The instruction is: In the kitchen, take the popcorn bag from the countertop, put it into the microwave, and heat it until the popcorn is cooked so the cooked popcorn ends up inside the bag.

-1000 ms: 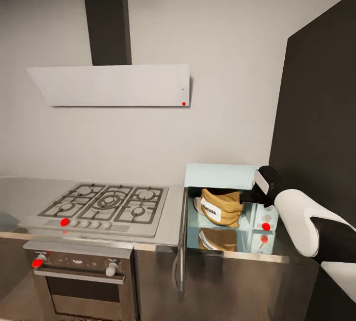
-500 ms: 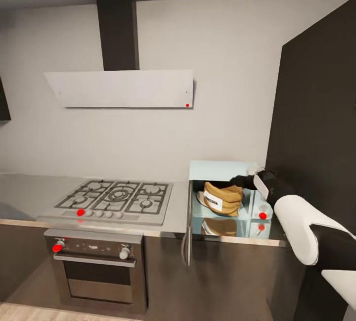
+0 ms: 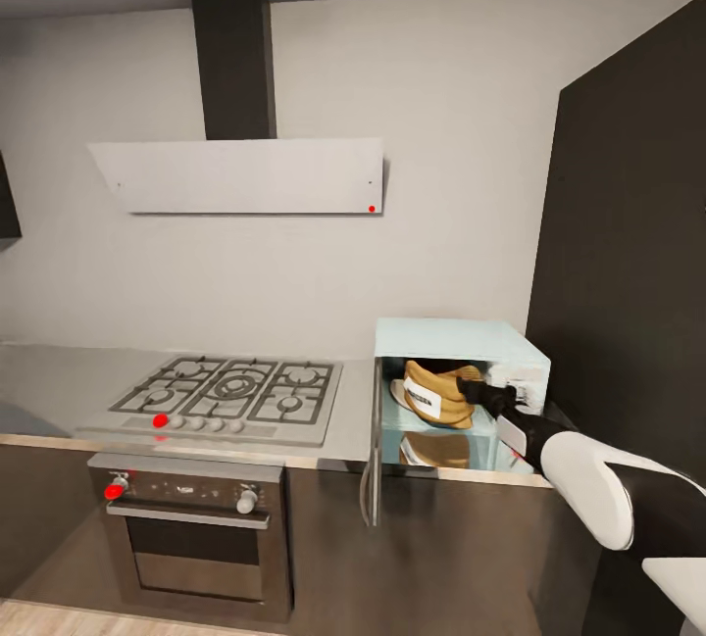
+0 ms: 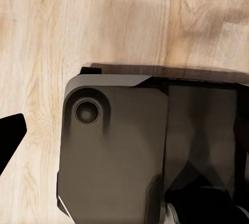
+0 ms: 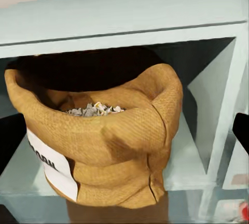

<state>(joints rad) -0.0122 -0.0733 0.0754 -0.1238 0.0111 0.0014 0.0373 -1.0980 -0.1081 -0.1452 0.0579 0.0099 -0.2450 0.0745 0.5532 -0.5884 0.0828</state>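
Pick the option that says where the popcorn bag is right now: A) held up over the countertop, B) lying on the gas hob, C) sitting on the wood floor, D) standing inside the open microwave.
D: the popcorn bag stands upright in the cavity of the microwave, whose door hangs open, with popcorn visible in its mouth.

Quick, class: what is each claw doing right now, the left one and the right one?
Left claw: one dark fingertip above the wood floor; open or closed cannot be told.
Right claw: open, holding nothing, fingertips either side of the popcorn bag in the microwave.
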